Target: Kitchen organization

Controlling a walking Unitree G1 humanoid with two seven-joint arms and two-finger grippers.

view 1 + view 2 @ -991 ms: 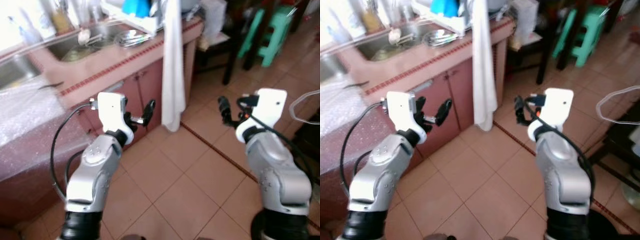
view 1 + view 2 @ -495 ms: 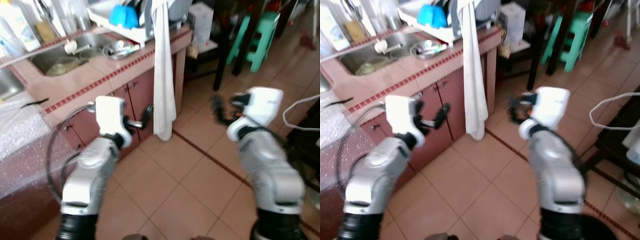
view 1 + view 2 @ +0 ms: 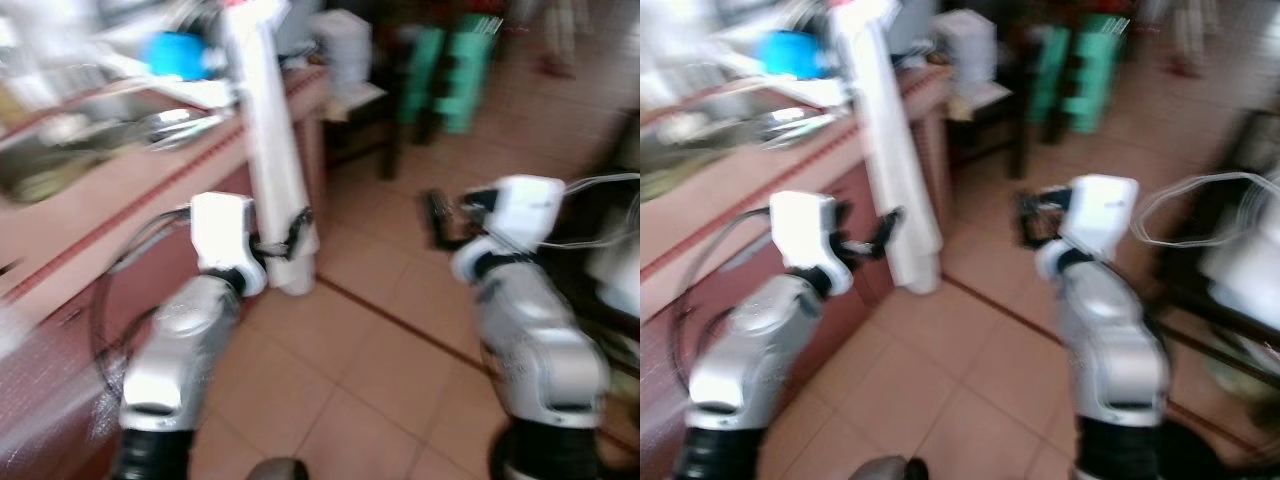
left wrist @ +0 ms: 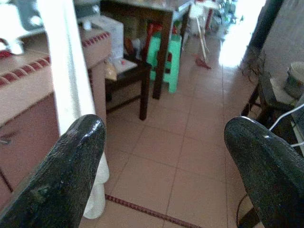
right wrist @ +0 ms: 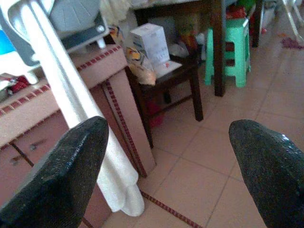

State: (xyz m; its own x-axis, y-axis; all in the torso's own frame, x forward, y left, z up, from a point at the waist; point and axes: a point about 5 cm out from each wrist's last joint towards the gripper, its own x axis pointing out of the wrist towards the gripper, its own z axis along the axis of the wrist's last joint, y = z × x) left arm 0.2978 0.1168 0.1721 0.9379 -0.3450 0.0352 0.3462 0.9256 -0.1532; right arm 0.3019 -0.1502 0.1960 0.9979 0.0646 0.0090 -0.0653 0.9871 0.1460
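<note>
- Kitchen counter: pink-tiled top with a dark red mosaic edge strip, running along the robot's left; reddish-brown cabinet doors below. Head views are blurred.
- Sink: steel basin set into the counter, holding metal ware too blurred to name.
- Dish rack: stands on the far end of the counter; a blue item sits in it.
- White towel: hangs long from the rack end, down the counter's front, almost to the floor.
- Floor: terracotta tiles, crossed by a dark red mosaic line.
- Dark wooden stool: just beyond the counter's end, carrying a white carton.
- Green plastic stool: farther off, beside a dark table leg.
- White cable: looped at the robot's right.
- Left gripper: raised near the towel, jaws released and wide apart, nothing between them.
- Right gripper: raised over open floor, jaws likewise spread and empty.
</note>
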